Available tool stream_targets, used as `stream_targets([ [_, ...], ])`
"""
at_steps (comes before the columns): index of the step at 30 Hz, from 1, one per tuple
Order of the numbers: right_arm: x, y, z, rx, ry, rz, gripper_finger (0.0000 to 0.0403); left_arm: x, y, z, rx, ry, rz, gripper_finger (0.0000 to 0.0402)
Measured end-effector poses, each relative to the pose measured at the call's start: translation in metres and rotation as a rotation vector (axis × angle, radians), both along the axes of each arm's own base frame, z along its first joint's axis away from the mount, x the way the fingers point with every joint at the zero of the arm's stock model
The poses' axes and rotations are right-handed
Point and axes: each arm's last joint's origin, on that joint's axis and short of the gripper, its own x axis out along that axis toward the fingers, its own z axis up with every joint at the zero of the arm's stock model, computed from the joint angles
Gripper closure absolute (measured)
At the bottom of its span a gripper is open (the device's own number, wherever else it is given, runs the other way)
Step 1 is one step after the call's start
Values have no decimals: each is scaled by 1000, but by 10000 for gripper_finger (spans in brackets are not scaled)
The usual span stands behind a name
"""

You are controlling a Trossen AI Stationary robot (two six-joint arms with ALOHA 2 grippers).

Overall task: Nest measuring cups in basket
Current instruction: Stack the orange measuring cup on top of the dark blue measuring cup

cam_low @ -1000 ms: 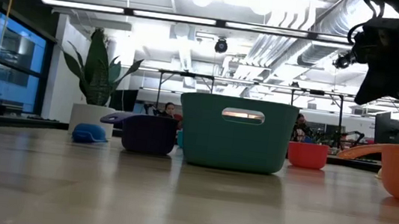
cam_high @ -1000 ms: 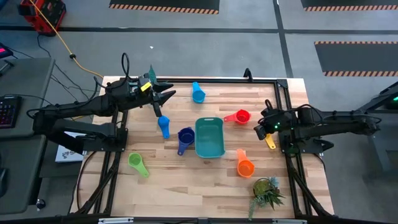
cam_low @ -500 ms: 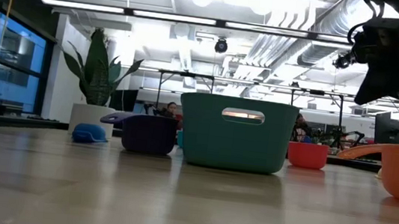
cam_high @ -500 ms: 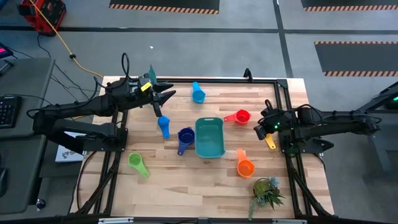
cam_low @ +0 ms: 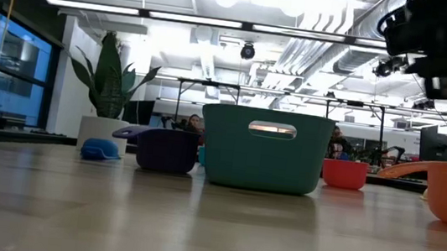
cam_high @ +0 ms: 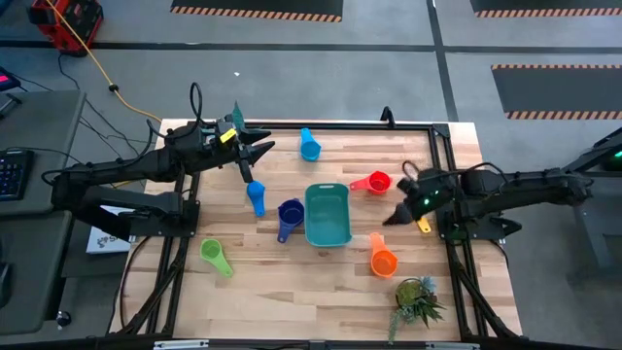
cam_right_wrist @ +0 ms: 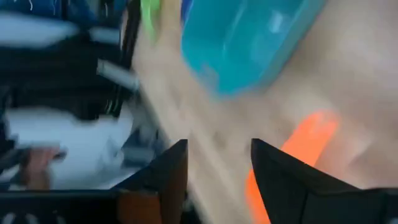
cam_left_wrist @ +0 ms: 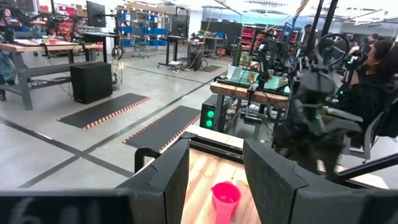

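The teal basket point(cam_high: 328, 216) sits mid-table point(cam_high: 292, 282) with the measuring cups all scattered around it: dark blue cup point(cam_high: 290, 213) right against its left side, blue cup point(cam_high: 256, 192) further left, light blue cup point(cam_high: 310, 149) up top, red cup point(cam_high: 377, 182) and orange cup point(cam_high: 383, 260) on the right, green cup point(cam_high: 213, 253) way off lower left. A little potted plant point(cam_high: 418, 299) sits in the near right corner, and a yellow cup handle point(cam_high: 422, 225) pokes out by the right arm. Right claw point(cam_high: 400, 212) hangs open between the red and orange cups, left claw point(cam_high: 260, 150) is open too up by the far left corner; wooden table, big workshop room behind.

The teal plastic rectangular basket point(cam_high: 328, 215) sits mid-table; round plastic measuring cups point(cam_high: 290, 213) ring it at two, five, eight, nine, ten and eleven o'clock.
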Motion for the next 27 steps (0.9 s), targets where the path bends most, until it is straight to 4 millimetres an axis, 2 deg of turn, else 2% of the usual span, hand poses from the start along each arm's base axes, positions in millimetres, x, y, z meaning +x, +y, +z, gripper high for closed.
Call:
stream_targets([
  [6,8,41,-7,81,298,193,230,0,0,0,-20,-8,0,259],
  [9,11,60,-11,73,434,190,230,0,0,0,-24,-9,0,259],
  [13,16,79,-18,8,531,121,230,0,0,0,-24,-9,0,259],
  [18,26,90,-34,-70,617,-33,231,0,0,0,-24,-9,0,259],
  [22,32,93,-50,-112,694,-65,231,0,0,0,-23,-9,0,259],
  [27,37,95,-60,-153,717,-87,231,0,0,0,-23,-9,0,259],
])
